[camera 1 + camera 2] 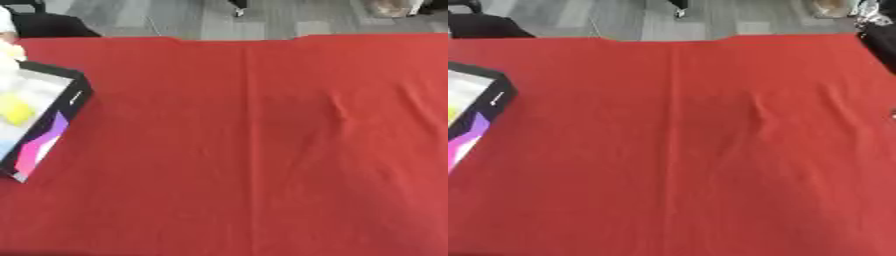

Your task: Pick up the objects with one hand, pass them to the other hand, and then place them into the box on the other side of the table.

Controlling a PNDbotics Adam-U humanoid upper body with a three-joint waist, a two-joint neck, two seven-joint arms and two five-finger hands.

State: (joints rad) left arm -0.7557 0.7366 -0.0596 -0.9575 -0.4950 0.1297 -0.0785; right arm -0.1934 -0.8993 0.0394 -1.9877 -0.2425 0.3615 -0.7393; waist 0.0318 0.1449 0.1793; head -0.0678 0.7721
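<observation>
Left eye view: red-clothed tabletop (pixel 262 150), creased down the middle, filling nearly the whole frame. At the left edge, a black-rimmed box (pixel 77 95) with a pink and purple side panel, cut off by the frame. Inside, a yellow object (pixel 15 110) lying among pale, blurred contents. Grey floor (pixel 219 17) beyond the far edge. Neither hand in sight, so no telling whether open or closed.

Right eye view: same cloth and crease, the box cut off further at the left, its black rim and pink and purple panel still showing. Dark shape (pixel 878 40) at the upper right edge, too unclear to identify.
</observation>
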